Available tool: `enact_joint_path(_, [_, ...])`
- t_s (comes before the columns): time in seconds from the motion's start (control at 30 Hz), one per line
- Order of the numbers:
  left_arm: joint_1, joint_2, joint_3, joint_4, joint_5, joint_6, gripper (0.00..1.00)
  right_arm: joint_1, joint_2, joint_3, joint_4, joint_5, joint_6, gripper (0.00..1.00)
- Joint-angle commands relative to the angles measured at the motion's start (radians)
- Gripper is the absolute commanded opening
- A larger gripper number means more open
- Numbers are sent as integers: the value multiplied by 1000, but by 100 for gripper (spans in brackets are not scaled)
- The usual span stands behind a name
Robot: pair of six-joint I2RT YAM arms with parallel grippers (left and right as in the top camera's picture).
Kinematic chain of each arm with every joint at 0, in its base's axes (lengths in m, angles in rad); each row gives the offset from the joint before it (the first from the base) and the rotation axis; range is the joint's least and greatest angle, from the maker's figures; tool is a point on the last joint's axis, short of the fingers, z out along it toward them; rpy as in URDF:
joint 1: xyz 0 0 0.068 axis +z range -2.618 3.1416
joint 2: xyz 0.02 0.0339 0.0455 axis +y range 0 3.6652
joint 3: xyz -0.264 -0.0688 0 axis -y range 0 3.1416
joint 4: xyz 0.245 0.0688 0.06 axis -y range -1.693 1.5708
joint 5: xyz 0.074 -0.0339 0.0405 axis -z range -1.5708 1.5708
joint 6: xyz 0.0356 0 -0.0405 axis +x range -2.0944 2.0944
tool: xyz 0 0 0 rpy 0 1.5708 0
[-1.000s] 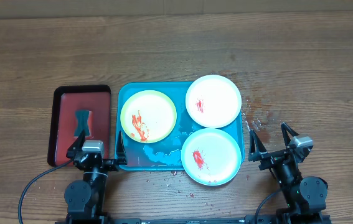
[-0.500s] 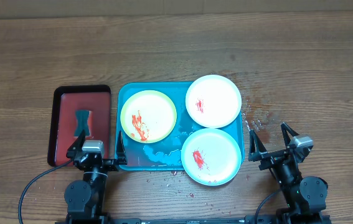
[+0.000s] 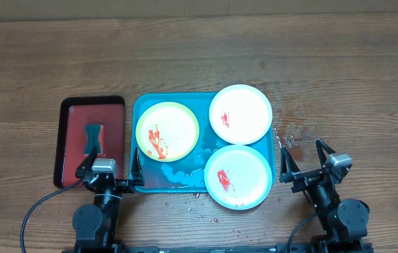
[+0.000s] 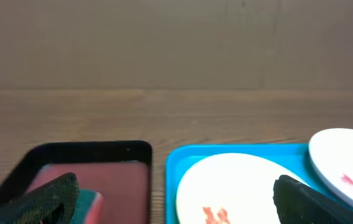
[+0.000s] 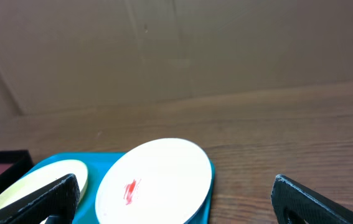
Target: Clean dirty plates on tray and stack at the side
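Three dirty plates [image 3: 240, 113] are sitting on the tray [image 3: 184, 173], nothing stacked, while left gripper [image 3: 109, 164] and right gripper [image 3: 303, 157] are idling wide open.

Wooden table [image 3: 184, 49] carries turquoise tray [image 3: 177, 99] and dark-red tray [image 3: 72, 118].

L hand [image 3: 109, 169], R hand [image 3: 302, 164]: jaws wide apart, both parked well above the table

Yellow-green plate [image 4: 238, 185], white plate [image 4: 344, 155]: partly beyond left-wrist view's edges.
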Motion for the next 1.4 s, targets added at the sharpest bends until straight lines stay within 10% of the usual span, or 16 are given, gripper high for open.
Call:
enact_joint_path(0.0, [-4, -8, 63, -18, 72, -48, 100, -2, -3, 48, -7, -53, -4, 100])
enact_joint_path(0.6, [-4, 494, 943, -739, 137, -48, 100, -2, 503, 681, -342, -154, -5, 100])
enact_joint_path(1.03, [-3, 1208, 1590, -1310, 222, -42, 100, -2, 1075, 1288, -866, -158, -4, 100])
enact_joint_path(1.37, [-3, 1497, 1663, -1225, 219, 5, 100, 61, 1303, 1389, -809, -294, 80, 97])
